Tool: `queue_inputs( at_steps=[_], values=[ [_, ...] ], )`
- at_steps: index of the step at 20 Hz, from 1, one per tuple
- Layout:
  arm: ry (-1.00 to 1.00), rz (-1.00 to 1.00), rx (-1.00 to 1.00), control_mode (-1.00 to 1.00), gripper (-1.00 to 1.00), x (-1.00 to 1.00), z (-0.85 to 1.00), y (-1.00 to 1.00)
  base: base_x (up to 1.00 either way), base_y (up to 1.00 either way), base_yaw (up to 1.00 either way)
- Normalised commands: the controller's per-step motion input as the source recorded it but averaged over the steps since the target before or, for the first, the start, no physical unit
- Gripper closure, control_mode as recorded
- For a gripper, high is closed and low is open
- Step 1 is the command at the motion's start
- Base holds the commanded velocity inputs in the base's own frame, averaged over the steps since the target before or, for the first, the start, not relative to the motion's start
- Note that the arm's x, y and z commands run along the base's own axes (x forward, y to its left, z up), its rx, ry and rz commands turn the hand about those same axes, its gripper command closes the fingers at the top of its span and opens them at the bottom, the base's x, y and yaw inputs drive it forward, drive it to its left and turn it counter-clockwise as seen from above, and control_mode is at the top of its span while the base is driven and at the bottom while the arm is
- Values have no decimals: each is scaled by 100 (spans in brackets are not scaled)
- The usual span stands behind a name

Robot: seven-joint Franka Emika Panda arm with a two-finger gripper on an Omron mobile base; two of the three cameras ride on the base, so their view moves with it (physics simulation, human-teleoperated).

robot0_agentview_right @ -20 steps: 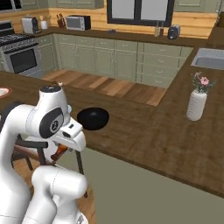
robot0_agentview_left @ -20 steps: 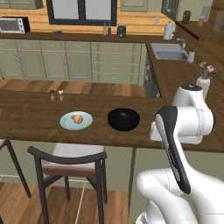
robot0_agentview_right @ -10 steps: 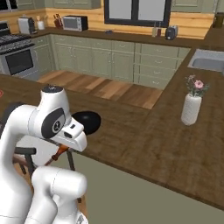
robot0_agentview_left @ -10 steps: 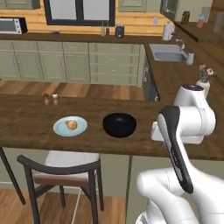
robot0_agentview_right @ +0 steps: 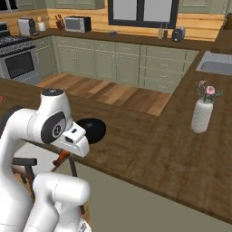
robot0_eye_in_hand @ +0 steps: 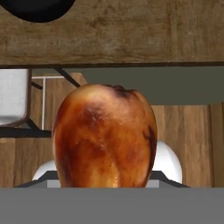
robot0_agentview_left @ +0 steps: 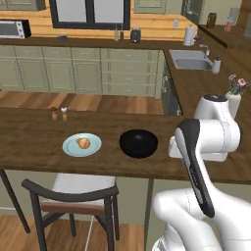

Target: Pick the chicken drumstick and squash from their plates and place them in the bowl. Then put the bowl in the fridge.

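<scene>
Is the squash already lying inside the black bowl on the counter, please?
No: in the left base view the squash sits on the pale blue plate, apart from the bowl, whose inside looks empty.

drumstick [robot0_eye_in_hand: 105, 135]: golden-brown, glossy, darker scorched patches near top; looms large in hand view, bone end hidden; seen in front of worktop edge and wood floor beyond.
squash [robot0_agentview_left: 84, 142]: small tan-orange lump, sits on pale blue plate, roughly centred.
blue plate [robot0_agentview_left: 71, 147]: round, flat, on worktop, left of bowl, apart from it.
bowl [robot0_agentview_left: 138, 143]: glossy black, deep-sided, upright, on worktop near front edge; inside looks dark, contents cannot tell; also seen in right base view [robot0_agentview_right: 92, 130].
</scene>
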Motion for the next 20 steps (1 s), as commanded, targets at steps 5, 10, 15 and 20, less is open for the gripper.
queue_inputs(
  at_steps=[5,10,15,20],
  values=[
    [0,0,0,100,100,0,0,0,69,1,2],
    [0,0,0,100,100,0,0,0,62,9,0],
    [0,0,0,100,100,0,0,0,25,6,0],
    [0,1,0,-100,100,16,0,2,5,0,0]
  ],
)
